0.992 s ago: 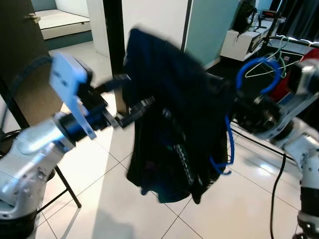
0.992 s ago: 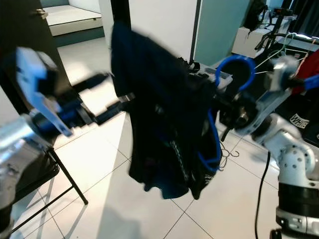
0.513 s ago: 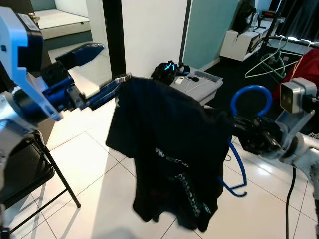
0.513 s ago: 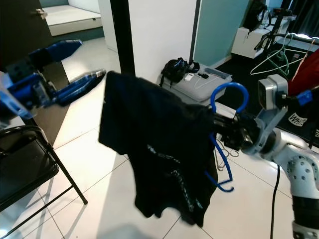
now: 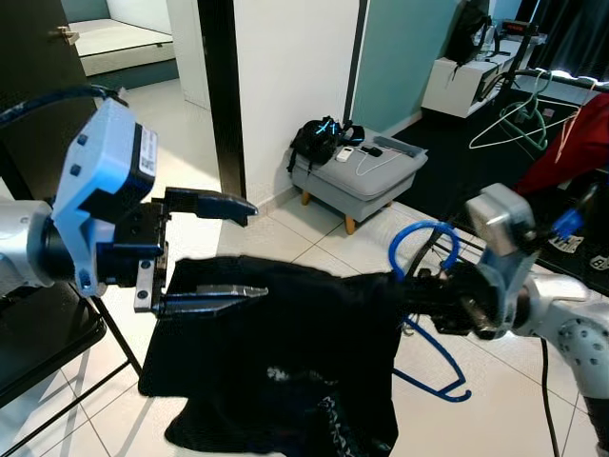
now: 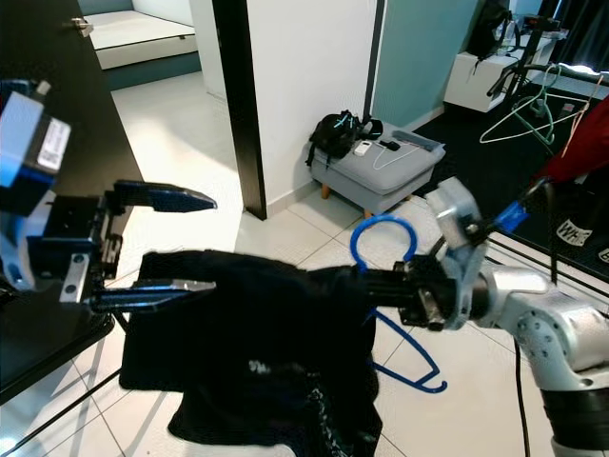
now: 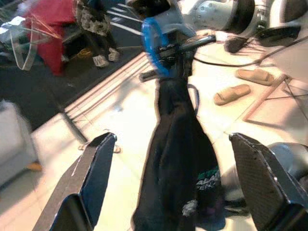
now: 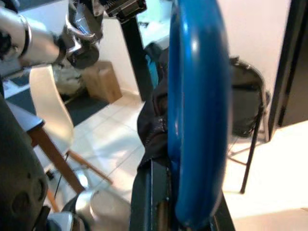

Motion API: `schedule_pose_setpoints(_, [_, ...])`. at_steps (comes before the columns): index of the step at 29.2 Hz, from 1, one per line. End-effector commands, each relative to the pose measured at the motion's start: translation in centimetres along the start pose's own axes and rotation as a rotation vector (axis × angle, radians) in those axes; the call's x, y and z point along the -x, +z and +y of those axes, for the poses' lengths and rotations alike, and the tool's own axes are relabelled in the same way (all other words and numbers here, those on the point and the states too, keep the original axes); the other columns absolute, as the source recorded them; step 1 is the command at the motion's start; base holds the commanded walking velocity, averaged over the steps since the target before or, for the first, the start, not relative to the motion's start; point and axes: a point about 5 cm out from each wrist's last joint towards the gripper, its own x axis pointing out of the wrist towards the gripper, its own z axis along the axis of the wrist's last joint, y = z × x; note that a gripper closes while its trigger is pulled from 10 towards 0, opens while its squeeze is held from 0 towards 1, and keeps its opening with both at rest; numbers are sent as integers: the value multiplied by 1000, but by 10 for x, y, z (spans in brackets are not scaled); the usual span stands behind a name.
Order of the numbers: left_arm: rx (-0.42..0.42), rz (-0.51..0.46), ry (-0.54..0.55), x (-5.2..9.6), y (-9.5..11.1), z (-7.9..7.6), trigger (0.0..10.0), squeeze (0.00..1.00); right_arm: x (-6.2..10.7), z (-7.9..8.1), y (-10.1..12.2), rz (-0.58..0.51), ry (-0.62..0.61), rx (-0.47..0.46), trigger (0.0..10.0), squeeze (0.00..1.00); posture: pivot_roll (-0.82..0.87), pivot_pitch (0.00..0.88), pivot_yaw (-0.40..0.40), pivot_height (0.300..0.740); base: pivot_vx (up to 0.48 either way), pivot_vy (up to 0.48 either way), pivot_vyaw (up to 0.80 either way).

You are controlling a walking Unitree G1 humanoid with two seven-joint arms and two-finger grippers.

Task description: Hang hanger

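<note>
Right gripper (image 5: 428, 295) is clamped at the neck of the blue hanger (image 5: 423, 249), hook pointing up, lower loop hanging below. Dark garment (image 5: 285, 352) is draped partly on the hanger and sags toward the tiled floor (image 5: 495, 419).

Left gripper (image 5: 224, 252) has its fingers spread wide. Lower finger (image 5: 214, 296) sits at the garment's top edge; whether it touches I can't tell. Upper finger is clear above it. It holds nothing.

Progress: garment is only partly on the hanger and the hanger is in hand, so the garment part isn't done. Hanging isn't either: the hook is on nothing. Other hangers (image 5: 519, 114) and a red item hang in the background on the robot's right, likely the rack. Left to do: get the garment fully on, get there and set the hook on.
</note>
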Motion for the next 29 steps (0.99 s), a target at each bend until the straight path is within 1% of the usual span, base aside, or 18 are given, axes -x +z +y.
schedule_pose_setpoints(1, [9, 56, -37, -3, -5, -5, 10000, 0, -5, 3, 4, 18, 26, 53, 10000, 0, 47, 0, -23, 740, 0, 0, 0])
schedule_pose_setpoints(3, [29, 97, -70, -8, -15, -11, 10000, 0, -9, 3, 6, 28, 35, 69, 10000, 0, 44, 0, -24, 740, 0, 0, 0])
schedule_pose_setpoints(5, [33, 116, -83, -9, -18, -12, 10000, 0, -10, 3, 7, 31, 36, 76, 10000, 0, 46, 0, -24, 740, 0, 0, 0])
schedule_pose_setpoints(13, [33, 153, -76, -12, -24, -12, 10000, 0, -13, 4, 9, 32, 45, 89, 10000, 0, 46, 0, -22, 740, 0, 0, 0])
schedule_pose_setpoints(14, [33, 168, -47, -15, -29, -9, 10000, 0, -15, 4, 11, 30, 49, 97, 10000, 0, 46, 0, -21, 740, 0, 0, 0])
schedule_pose_setpoints(17, [31, 176, -25, -17, -32, -8, 10000, 0, -16, 4, 11, 27, 52, 102, 10000, 0, 46, 0, -21, 740, 0, 0, 0])
schedule_pose_setpoints(19, [43, 208, 41, -20, -40, -2, 10000, 0, -17, 4, 12, 26, 53, 113, 10000, 0, 44, 0, -18, 740, 0, 0, 0])
schedule_pose_setpoints(21, [43, 208, 41, -20, -40, -2, 10000, 0, -17, 4, 12, 26, 53, 113, 10000, 0, 44, 0, -18, 740, 0, 0, 0])
schedule_pose_setpoints(25, [47, 258, 74, -22, -47, 1, 10000, 0, -18, 4, 12, 29, 51, 122, 10000, 0, 43, 0, -15, 740, 0, 0, 0])
schedule_pose_setpoints(29, [54, 268, 80, -23, -50, 2, 10000, 0, -17, 4, 12, 28, 48, 125, 10000, 0, 44, 0, -14, 740, 0, 0, 0])
